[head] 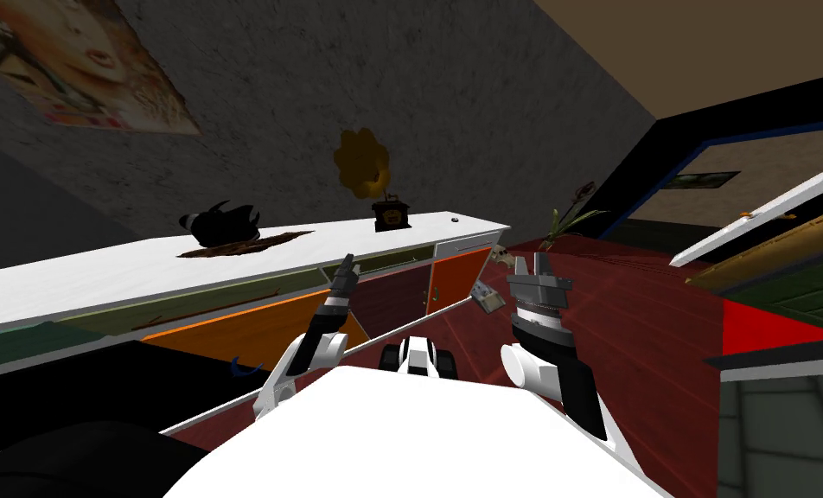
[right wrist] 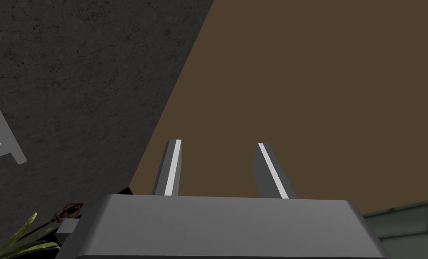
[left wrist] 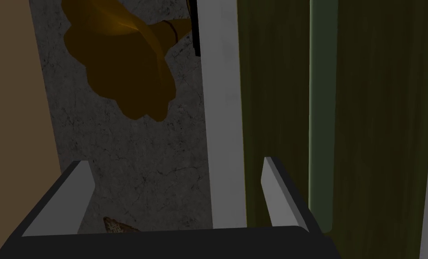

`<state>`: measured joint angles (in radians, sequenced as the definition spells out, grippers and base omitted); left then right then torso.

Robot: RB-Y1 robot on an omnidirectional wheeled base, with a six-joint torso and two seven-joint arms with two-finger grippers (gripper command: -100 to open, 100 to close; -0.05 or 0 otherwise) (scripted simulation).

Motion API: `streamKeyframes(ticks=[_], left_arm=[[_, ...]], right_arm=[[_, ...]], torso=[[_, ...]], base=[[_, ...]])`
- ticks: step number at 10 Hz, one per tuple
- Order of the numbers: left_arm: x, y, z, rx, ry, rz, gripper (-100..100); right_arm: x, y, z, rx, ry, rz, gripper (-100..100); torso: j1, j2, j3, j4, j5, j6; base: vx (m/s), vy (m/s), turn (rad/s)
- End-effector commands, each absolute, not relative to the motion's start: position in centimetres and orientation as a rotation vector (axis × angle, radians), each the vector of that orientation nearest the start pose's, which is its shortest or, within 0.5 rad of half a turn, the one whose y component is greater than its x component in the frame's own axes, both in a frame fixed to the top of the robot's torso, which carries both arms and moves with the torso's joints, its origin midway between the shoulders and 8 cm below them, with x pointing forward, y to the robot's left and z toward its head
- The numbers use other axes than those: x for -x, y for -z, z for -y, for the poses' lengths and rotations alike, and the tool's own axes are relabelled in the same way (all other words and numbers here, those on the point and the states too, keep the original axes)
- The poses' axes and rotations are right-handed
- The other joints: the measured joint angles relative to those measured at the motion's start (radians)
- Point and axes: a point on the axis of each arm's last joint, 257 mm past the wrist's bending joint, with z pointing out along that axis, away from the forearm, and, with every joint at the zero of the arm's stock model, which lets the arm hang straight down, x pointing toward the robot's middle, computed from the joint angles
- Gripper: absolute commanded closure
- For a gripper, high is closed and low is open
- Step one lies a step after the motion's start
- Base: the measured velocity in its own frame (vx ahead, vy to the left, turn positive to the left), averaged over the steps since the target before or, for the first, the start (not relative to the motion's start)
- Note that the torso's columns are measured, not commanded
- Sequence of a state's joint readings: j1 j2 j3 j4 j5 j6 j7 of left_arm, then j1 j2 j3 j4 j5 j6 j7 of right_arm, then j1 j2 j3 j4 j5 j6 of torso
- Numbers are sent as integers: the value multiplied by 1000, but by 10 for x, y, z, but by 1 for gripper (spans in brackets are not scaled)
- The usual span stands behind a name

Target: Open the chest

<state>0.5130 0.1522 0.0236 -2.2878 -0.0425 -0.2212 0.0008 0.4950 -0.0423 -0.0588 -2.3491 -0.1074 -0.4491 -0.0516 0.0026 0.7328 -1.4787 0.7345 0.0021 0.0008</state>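
Hovering at the upper front of the long white-topped chest [head: 142,270], the left gripper [head: 347,264] has its fingers spread, the chest's white top edge [left wrist: 222,112] showing between them. The right gripper [head: 528,262] stands raised, fingers apart and empty.

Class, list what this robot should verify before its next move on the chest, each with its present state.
1. left gripper open: ok.
2. white top edge of the chest lined up between its fingers: ok.
3. fingers touching that edge: cannot tell.
4. right gripper open, apart from the chest: ok.
5. gramophone on top, away from the left gripper: ok.
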Motion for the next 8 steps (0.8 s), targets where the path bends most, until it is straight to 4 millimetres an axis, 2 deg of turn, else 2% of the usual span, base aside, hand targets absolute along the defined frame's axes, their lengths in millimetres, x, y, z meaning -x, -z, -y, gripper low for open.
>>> streamKeyframes(ticks=[1,7,8], left_arm=[[-384,57,-301,819,1114,-974,-100],[-384,87,-328,924,1059,-1006,-100],[-384,87,-328,924,1059,-1006,-100]], right_arm=[[-334,-49,302,-683,-1373,-550,0],[-334,-49,302,-683,-1373,-550,0],[-334,-49,302,-683,-1373,-550,0]], torso=[[0,-1,1,-3,2,2],[-2,-10,-4,-9,5,5],[-3,-10,-3,-10,6,4]], base=[[25,-126,129],[14,-91,94],[13,-92,99]])
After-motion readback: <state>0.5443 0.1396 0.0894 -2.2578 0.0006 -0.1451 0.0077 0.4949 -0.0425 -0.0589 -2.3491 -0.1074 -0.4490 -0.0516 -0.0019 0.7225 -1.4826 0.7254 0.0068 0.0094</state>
